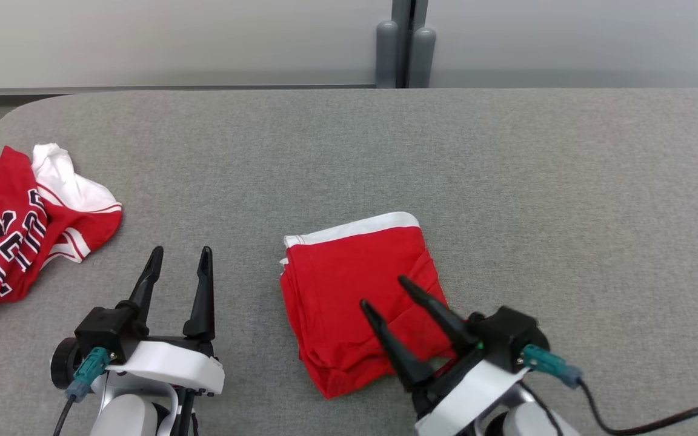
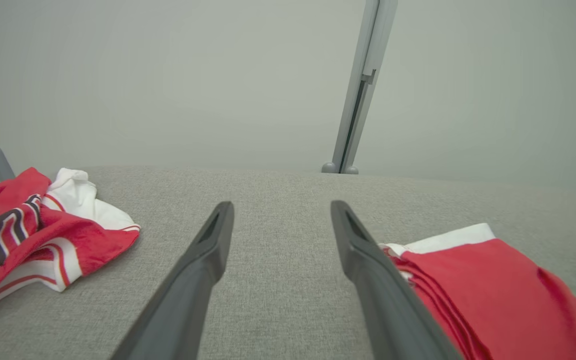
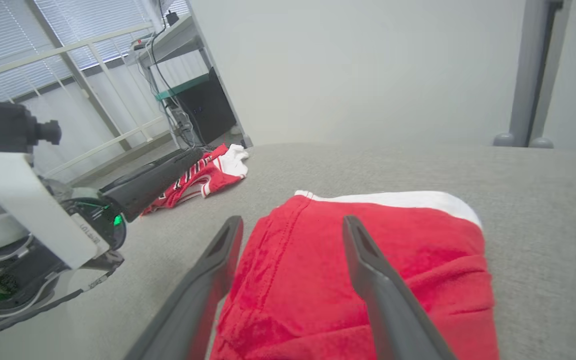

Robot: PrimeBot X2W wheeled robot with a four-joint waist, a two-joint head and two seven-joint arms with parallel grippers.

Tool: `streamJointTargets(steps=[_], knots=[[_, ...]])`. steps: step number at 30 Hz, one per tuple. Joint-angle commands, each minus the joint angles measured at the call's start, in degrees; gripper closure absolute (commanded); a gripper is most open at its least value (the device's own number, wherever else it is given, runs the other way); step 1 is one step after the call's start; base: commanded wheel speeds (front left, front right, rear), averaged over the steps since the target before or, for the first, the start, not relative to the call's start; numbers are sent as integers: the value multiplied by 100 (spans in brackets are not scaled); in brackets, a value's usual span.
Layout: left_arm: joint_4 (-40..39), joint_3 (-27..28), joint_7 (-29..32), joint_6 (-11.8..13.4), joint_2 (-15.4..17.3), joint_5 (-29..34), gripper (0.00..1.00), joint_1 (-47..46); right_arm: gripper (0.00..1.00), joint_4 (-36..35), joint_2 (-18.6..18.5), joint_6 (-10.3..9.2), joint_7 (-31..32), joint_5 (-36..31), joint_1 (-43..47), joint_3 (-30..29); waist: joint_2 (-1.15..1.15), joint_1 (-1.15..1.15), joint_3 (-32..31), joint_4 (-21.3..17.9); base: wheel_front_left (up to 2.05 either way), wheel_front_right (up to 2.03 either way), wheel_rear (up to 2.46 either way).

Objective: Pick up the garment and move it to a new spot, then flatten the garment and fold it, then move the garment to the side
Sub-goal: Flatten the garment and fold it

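A folded red garment (image 1: 355, 290) with a white band along its far edge lies on the grey table, at the centre front; it also appears as the red garment (image 2: 493, 285) and the red garment (image 3: 368, 270) in the wrist views. My right gripper (image 1: 385, 293) hovers open over its near right part, fingers pointing up-left, nothing held; in its own view the right gripper (image 3: 292, 222) spans red cloth. My left gripper (image 1: 179, 254) stands open to the garment's left above bare table; in its wrist view the left gripper (image 2: 282, 206) holds nothing.
A crumpled red and white jersey (image 1: 16, 227) with dark lettering lies at the table's (image 1: 506, 163) far left edge. A grey post (image 1: 405, 45) and wall stand behind the table. Bare grey surface spreads right of and beyond the folded garment.
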Motion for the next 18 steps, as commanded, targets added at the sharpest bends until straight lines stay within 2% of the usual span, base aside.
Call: streamJointTargets(steps=[1, 5, 12, 15, 18], knots=[[-23, 30, 0, 33, 57, 36, 0, 65, 0, -31, -58, -2, -105, -46, -36, -166, 0, 0, -33, -71, 0, 0, 0], [-58, 77, 0, 70, 84, 61, 0, 98, 0, -71, -78, -2, -345, -283, 93, -1075, 0, 0, -107, -218, 0, 0, 0], [-115, 158, 0, 110, 177, 52, 0, 194, 0, -173, -109, -2, -349, -738, 443, -2747, 0, 0, -228, -466, 0, 0, 0], [-120, 178, 0, 127, 217, 47, 0, 239, 0, -249, -115, -1, -275, -853, 629, -3168, 0, 0, -307, -527, 0, 0, 0], [-115, 183, 0, 118, 251, 39, 0, 315, 0, -364, -83, -2, -194, -913, 785, -3345, 0, 0, -402, -566, 0, 0, 0]])
